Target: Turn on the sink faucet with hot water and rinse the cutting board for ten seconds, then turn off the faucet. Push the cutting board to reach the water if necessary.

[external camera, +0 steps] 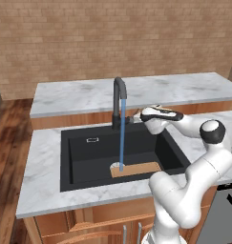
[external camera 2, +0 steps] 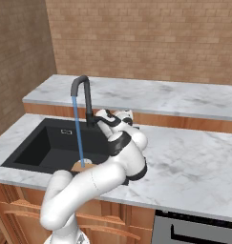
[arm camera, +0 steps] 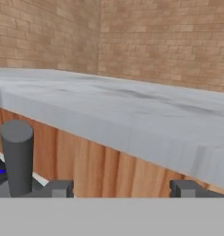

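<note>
We see a simulated kitchen with grey marble counters and a brick wall. The white arm's elbow hides most of the flat light tan wooden cutting board (external camera: pixel 136 168) from the right camera. The faucet's small side lever can be made out beside the hand.

The arm folds up from the base and reaches level across the counter, its two-finger gripper (external camera: pixel 135 118) pointing at the stem of the tall dark grey gooseneck faucet (external camera: pixel 119 105). In the hand camera the two dark fingertips (arm camera: pixel 59 188) stand wide apart, holding nothing, with the faucet's side lever just left of the left jaw.

A thin bright blue stream of water (external camera: pixel 122 133) falls from the spout, below and ahead of the jaws, onto the board's left end in the matte black rectangular sink (external camera: pixel 84 157).
</note>
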